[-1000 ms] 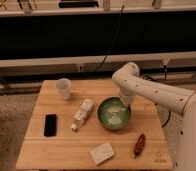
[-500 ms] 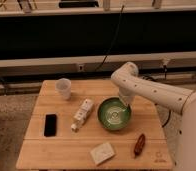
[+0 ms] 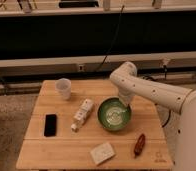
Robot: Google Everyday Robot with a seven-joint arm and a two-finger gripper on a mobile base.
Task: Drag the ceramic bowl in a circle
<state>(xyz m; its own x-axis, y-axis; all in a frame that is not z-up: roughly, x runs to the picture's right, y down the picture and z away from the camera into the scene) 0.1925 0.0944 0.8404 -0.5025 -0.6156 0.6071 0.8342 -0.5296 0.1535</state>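
Hardly shifted this past second, with gripper [image 3: 124, 103] at the far rim of the ceramic bowl [image 3: 114, 115] right of centre on the table [image 3: 41, 150], grip state impossible to tell, so probably early in the circle.

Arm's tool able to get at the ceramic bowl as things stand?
Likely yes. The tool sits at the far right rim of the ceramic bowl, with nothing between them. The white cup and the black phone lie well apart to the left on the wooden table.
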